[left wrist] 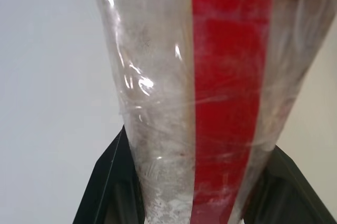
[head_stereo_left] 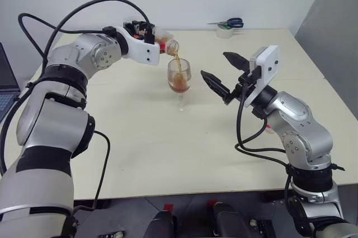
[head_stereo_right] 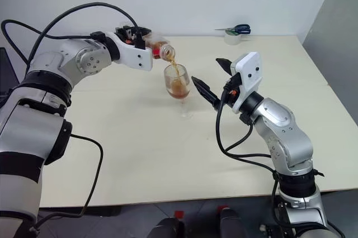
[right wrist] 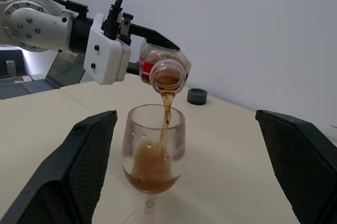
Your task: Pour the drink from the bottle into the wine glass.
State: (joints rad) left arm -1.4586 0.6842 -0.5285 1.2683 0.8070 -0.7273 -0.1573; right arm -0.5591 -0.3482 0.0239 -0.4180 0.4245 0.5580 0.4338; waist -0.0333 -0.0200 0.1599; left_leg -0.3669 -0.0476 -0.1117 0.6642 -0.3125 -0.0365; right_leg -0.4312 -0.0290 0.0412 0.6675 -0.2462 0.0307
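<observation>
Drink (right wrist: 165,109) mid-pour from bottle (right wrist: 162,70), clamped in left gripper (head_stereo_left: 146,32), into wine glass (head_stereo_left: 179,77); right gripper (head_stereo_left: 224,72) agape; next, tilting back upright.

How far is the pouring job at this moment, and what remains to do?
Done: the cap is off, and the left tool has the bottle tipped over the wine glass. In hand: a stream of drink falls into the bowl, which already holds an amber pool. Left: some drink shows at the bottle's neck, so pouring must finish and the bottle be righted. The right tool waits open beside the glass.
</observation>
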